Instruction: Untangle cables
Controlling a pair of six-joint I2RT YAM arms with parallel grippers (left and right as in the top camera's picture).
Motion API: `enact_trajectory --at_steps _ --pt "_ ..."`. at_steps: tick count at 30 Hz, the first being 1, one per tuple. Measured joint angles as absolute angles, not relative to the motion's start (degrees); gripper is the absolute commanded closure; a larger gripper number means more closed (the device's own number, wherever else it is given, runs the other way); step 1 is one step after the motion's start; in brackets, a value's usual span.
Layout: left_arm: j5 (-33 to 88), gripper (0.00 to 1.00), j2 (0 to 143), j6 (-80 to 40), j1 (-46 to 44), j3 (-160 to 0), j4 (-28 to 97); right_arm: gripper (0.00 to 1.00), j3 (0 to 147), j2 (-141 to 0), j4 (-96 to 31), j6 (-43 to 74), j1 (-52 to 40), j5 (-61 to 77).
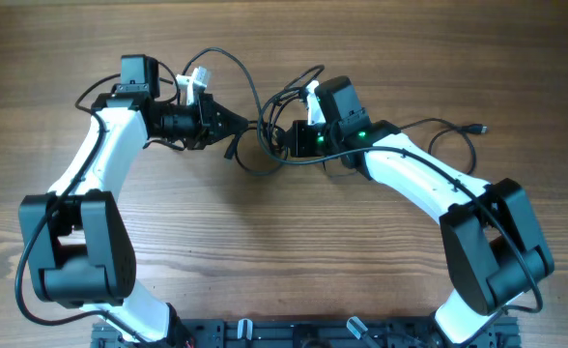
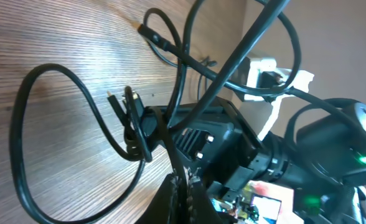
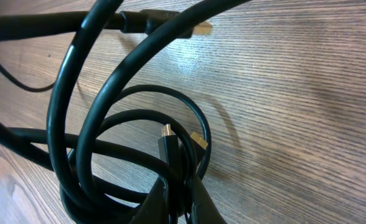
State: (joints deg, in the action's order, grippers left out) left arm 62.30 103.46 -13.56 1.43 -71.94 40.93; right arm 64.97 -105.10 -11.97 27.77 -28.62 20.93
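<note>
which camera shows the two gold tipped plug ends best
Right wrist: the two gold-tipped plug ends of the thin black cables sit close up and sharp, side by side. Left wrist shows them smaller, from the side. Overhead loses them among the looped cables; too small to pick out.

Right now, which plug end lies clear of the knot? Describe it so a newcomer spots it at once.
On the wooden table, the cables knot between the left hand and right hand. Follow the right arm's white forearm outward: beyond it a thin black cord ends in a small dark plug. It alone lies on bare wood, away from the bunched plugs.
</note>
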Motion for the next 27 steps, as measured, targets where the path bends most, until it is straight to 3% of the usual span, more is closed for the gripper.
enact_trajectory --at_steps 5,7,8,10,12,14,24,25,27 --pt "61.01 0.96 103.46 -13.58 1.48 -71.94 41.56 0.96 64.95 -105.1 -12.01 27.79 -28.25 22.92" --pt "58.57 0.89 103.46 -13.98 1.48 -71.96 42.17 0.96 64.86 -105.1 -12.01 27.79 -27.77 24.16" --pt "56.77 0.68 103.46 -14.31 1.48 -71.96 42.41 0.96 64.75 -105.1 -12.05 27.79 -27.51 24.84" --pt "53.28 0.35 103.46 -14.74 1.45 -71.99 42.63 0.96 64.49 -105.1 -12.43 27.83 -27.2 25.26" --pt "49.74 0.14 103.44 -15.4 1.45 -72.12 42.72 0.96 63.99 -105.16 -12.84 27.99 -26.55 25.3" --pt "46.28 0.05 103.44 -16.49 1.15 -72.18 42.72 0.96 63.77 -105.41 -12.86 27.97 -26.0 25.34" --pt "37.06 0.05 103.44 -21.87 -4.86 -72.29 39.62 0.96 63.68 -105.58 -11.88 27.88 -25.71 28.49" --pt "35.64 0.1 103.44 -23.38 -5.74 -72.29 39.22 0.96 63.64 -105.6 -11.03 28.45 -25.69 28.64" --pt "33.34 0.3 103.44 -25.82 -7.2 -72.29 38.41 0.96 63.55 -105.6 -8.88 29.8 -25.58 29.76"
